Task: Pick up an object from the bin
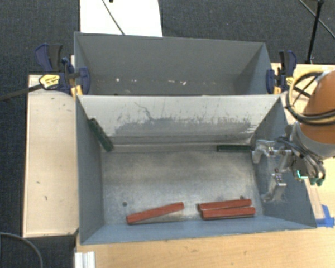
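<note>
Three red-brown bars lie along the front of the grey bin [178,169]: a single bar [155,213] left of the middle, slightly tilted, and a pair of bars [226,209] just to its right, lying side by side and touching each other. We see the arm's fingers [275,185] hanging at the bin's right side, over the foot of the sloping right wall, near the right end of the pair of bars but apart from it. Whether they are spread or closed we cannot tell. A dark green bar [233,148] lies at the foot of the back wall, just left of the fingers, and a second green bar [100,134] leans in the back left corner
</note>
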Tool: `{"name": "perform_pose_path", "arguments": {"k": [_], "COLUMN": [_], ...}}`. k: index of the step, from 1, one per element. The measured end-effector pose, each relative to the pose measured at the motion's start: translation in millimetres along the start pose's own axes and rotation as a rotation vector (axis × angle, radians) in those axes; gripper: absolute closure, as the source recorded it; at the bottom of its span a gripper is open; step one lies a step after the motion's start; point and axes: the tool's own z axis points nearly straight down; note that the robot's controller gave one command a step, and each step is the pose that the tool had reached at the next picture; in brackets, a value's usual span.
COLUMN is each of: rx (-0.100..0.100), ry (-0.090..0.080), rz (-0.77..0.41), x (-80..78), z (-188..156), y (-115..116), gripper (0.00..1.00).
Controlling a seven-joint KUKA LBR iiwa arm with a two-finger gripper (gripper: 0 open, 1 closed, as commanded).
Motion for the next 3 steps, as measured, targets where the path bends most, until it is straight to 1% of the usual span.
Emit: {"name": "perform_pose_path", "arguments": {"k": [1, 2, 3], "rx": [0.004, 0.001, 0.002], "ry": [-0.023, -0.011, -0.013], "rz": [-0.266, -0.164, -0.196], "x": [1.0, 5.3, 1.5], "z": [149.6, 119.4, 120.3], "y": [36.3, 49.2, 37.5], "gripper": [0.0, 0.0, 0.0]}}
